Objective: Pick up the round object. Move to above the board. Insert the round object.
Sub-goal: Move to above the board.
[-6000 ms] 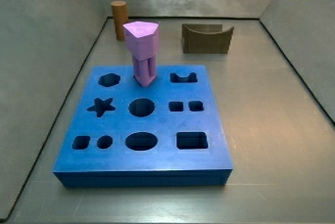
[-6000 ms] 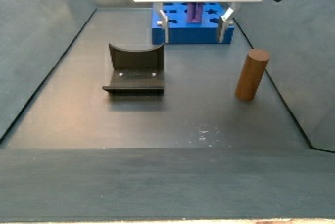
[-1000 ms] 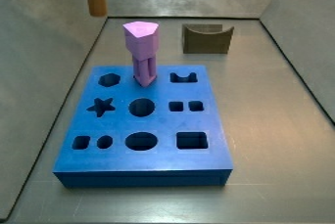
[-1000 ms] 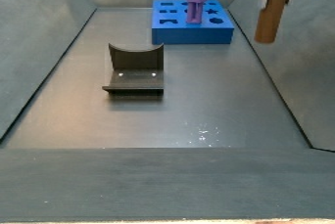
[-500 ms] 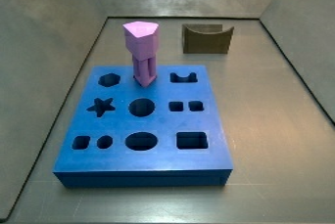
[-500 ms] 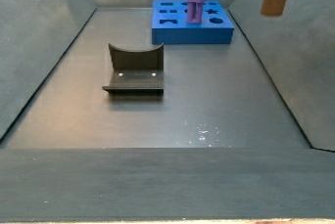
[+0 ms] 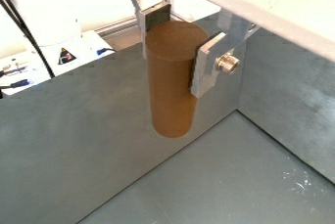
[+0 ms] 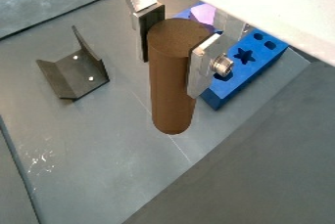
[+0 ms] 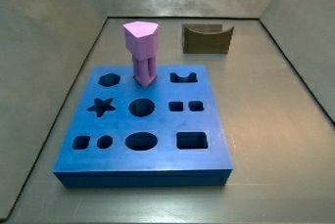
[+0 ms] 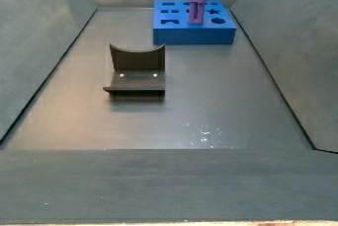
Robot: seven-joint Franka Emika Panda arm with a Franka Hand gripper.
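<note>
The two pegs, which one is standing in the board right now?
The purple peg, upright in the blue board. The brown round object hangs clamped in the gripper, off the floor.

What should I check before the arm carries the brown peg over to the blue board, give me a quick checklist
1. Grip: the pincer is shut on the round object, a pad on each side. Ok.
2. Lift height: in both side views only the peg's lower end shows at the top edge, well off the floor. Ok.
3. Target: a round hole in the board is open. Ok.
4. Obstacle: the purple peg stands upright in the board. Clearance over it: cannot tell.
5. Peg straight in the grip: Ok.
6. Fixture lies off the path to the board. Ok.
</note>
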